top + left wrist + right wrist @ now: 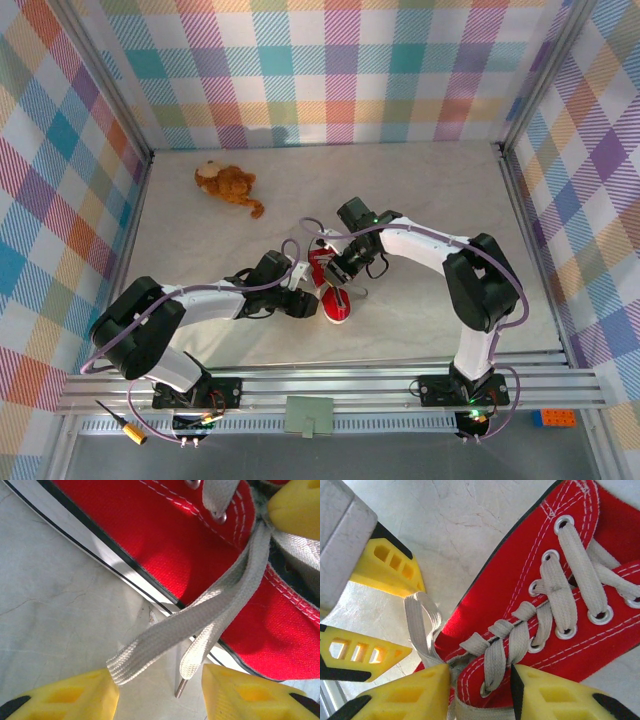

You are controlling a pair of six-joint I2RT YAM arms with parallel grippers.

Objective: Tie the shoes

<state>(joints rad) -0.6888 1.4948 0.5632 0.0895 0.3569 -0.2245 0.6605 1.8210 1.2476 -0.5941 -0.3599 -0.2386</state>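
The sneaker [200, 565] is made of coarse red canvas, with flat woven laces [200, 625] and shiny metal eyelets [600, 616]. The tabletop [60, 605] is finished matt.

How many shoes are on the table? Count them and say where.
1. The red sneaker lies mid-table, nearer than the brown plush toy. The arms could be hiding another.

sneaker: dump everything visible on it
The sneaker is red canvas with white stitching, metal eyelets, flat white laces and a white sole edge striped black. It sits upright on the table, laces loosely twisted, not bowed. The left gripper flanks a lace loop; the right gripper straddles its top eyelets.
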